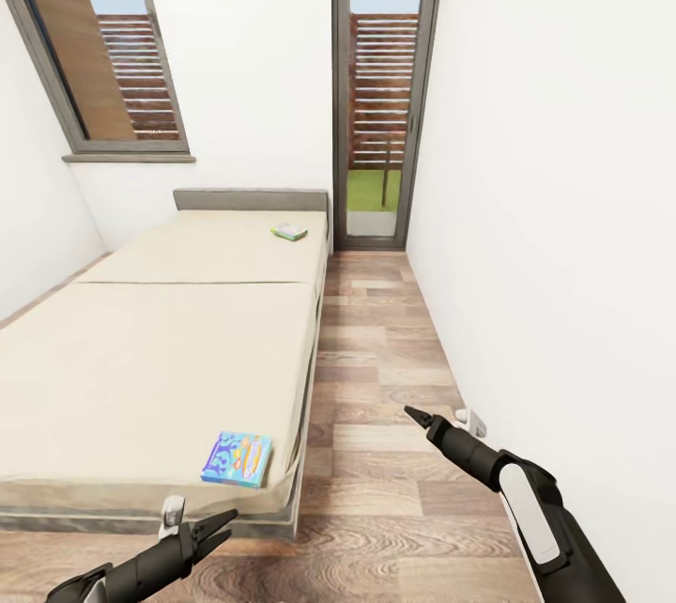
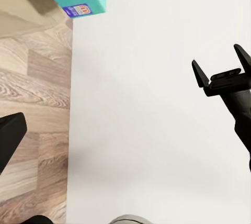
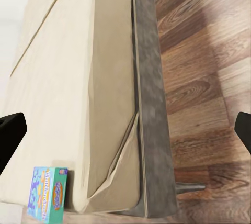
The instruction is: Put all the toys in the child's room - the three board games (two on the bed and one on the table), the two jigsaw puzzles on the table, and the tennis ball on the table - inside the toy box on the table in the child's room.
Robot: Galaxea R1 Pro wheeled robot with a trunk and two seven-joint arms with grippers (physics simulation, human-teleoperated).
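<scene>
Hanging low over the wooden floor (image 1: 385, 453) at the foot of the bed (image 1: 141, 368), the left claw (image 1: 223, 526) is standing released, its 2 dark fingers spread apart with nothing between them. It is hovering just below the bed's near corner, close to the blue board game (image 1: 237, 459) but not touching it. The right claw (image 1: 415, 414) is also standing released and empty, its spread fingers showing clearly in the left wrist view (image 2: 222, 69) against the white wall (image 1: 563, 208); it is hanging over the floor in the aisle between bed and wall, well apart from the bed.

The blue board game is lying flat on the cream mattress, right at the near corner closest to the aisle, its printed cover facing up. The right wrist view is showing it too (image 3: 48, 192), sitting beside the mattress edge above the grey bed frame (image 3: 154, 130). A 2nd board game (image 1: 289, 232), pale with a touch of green, is lying far up the bed near the grey headboard (image 1: 252, 200), toward the aisle side.

Beyond the bed, a tall glass door (image 1: 380, 115) is standing at the end of the aisle, and a window (image 1: 103, 49) is sitting in the wall to the left of the headboard.
</scene>
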